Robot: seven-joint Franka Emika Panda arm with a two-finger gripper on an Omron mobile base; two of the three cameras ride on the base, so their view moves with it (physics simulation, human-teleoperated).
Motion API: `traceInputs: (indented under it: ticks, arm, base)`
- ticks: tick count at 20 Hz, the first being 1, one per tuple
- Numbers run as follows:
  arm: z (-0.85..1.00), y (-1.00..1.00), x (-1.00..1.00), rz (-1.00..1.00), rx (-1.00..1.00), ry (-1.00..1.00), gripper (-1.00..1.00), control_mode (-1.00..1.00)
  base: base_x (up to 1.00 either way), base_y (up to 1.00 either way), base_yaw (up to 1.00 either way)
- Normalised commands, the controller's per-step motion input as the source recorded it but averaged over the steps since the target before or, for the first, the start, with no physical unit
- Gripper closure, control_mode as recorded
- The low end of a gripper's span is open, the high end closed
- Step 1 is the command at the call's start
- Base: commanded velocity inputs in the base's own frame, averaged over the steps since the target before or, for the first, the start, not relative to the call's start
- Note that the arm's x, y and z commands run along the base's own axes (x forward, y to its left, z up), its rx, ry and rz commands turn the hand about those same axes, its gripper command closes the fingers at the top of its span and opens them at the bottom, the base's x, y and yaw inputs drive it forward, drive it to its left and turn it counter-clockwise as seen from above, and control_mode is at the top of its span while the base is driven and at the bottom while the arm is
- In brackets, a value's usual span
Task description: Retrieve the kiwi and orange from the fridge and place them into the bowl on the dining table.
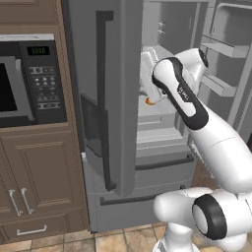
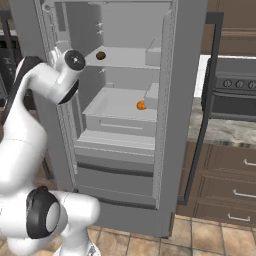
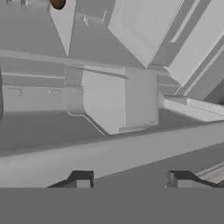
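The fridge (image 1: pixel 118 98) stands with its right door swung open, showing the pale grey shelves. The kiwi (image 2: pixel 100 55), small and brown, lies on the upper shelf and also shows at the top edge of the hand view (image 3: pixel 57 3). On the shelf below sits the orange (image 2: pixel 141 105), which peeks out beside my forearm (image 1: pixel 149 101). My arm reaches into the fridge. My gripper (image 3: pixel 130 180) faces the inner side of the left door, fingertips (image 3: pixel 81 179) apart with nothing between them. The kiwi lies well beyond the tips. The bowl and the dining table are out of view.
The open right door (image 1: pixel 221 54) with its bins hangs close to my arm's right. A black microwave (image 1: pixel 29 78) sits above brown cabinets (image 1: pixel 39 182) left of the fridge. A stove (image 2: pixel 235 95) and a counter (image 2: pixel 220 127) lie to the right.
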Motion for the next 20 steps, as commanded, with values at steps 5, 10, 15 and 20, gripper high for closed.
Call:
traceInputs:
  ticks: [5, 10, 15, 20]
  arm:
    - [-0.02, 1.0, -0.13, 0.23, -0.01, 0.0, -1.0, -1.0]
    - [-0.2, 1.0, 0.02, 0.19, -0.01, 0.04, -1.0, -1.0]
    - [-0.16, 1.0, 0.13, 0.15, -0.03, 0.08, -1.0, -1.0]
    - [0.17, 0.62, -0.45, 0.05, -0.15, -0.02, -1.0, -1.0]
  base:
    - [0.0, 0.0, 0.0]
    - [0.0, 0.0, 0.0]
    - [0.0, 0.0, 0.0]
    - [0.0, 0.0, 0.0]
